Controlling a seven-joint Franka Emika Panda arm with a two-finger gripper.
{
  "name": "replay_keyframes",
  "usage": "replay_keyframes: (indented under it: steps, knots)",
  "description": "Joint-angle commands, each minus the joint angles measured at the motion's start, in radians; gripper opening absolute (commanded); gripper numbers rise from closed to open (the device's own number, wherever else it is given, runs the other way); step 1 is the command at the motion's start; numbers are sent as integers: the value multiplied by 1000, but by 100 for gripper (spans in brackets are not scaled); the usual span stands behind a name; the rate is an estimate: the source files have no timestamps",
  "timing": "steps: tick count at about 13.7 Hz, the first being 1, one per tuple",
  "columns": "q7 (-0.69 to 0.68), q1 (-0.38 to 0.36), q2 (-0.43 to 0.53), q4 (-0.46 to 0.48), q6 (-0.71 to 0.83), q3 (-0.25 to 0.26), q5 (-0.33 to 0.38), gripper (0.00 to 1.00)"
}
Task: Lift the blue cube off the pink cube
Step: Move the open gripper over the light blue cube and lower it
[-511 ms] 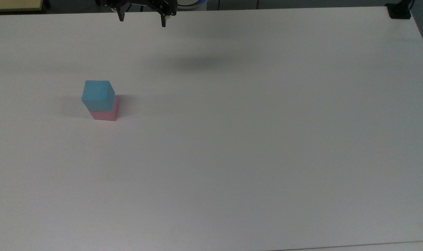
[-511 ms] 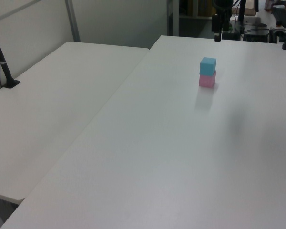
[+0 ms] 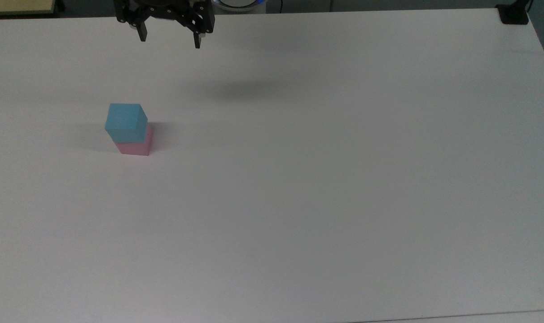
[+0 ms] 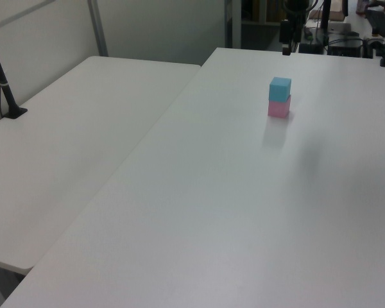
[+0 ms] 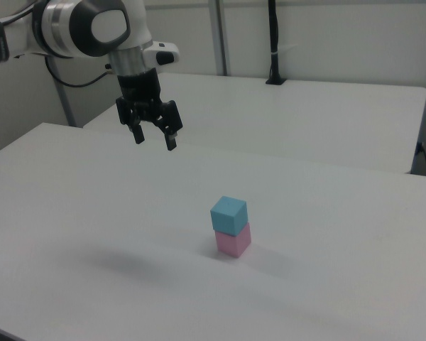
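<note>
1. Top view: the blue cube (image 3: 125, 121) sits on the pink cube (image 3: 136, 144), squarely enough that only the pink cube's lower front and right side show under it. The stack stands on the white table (image 3: 326, 170), toward the top view's left. The gripper (image 3: 168, 41) hangs near the table's far edge, well apart from the stack, with its two fingers spread wide and nothing between them. Half a second ago it was further toward the top view's right and closer to the top edge of the picture; it has since slid toward the top view's left and a little down the picture, nearer the cubes' side. Its soft shadow on the table has shifted the same way.

2. Left view: the blue cube (image 4: 280, 88) rests on the pink cube (image 4: 278, 107), upright and untouched, in the same spot as before. The gripper (image 4: 285, 50) shows at the top of the picture, beyond the stack, and has moved slightly toward the left view's left.

3. Right view: the gripper (image 5: 154, 137) is high above the table, fingers apart and pointing down, on the right view's left of the stack. The blue cube (image 5: 228, 214) is still stacked on the pink cube (image 5: 233, 241).

4. Meaning for the task: the arm appears to be in its approach. No lift has begun, and the gripper has yet to travel over the stack and come down around the blue cube.
</note>
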State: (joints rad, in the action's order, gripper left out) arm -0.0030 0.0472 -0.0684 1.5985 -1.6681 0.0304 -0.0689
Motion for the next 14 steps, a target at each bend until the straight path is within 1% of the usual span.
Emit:
replay_keyframes:
  steps: [1,4,7,8,10,12,13,14]
  knots:
    - [-22,-7,2,0,-13,5,-2,100]
    - [-23,-6,1,-3,-16,6,-3,100]
    - [-49,-10,-16,-2,-47,45,-3,100]
    - [-54,-12,-27,0,-91,71,-3,100]
    - [-57,-12,-51,23,-172,98,-3,100]
    - [-63,-6,-86,50,-247,115,-8,100]
    - [-83,-4,-102,67,-281,124,-11,100]
    - [-131,-4,-120,87,-321,155,-12,100]
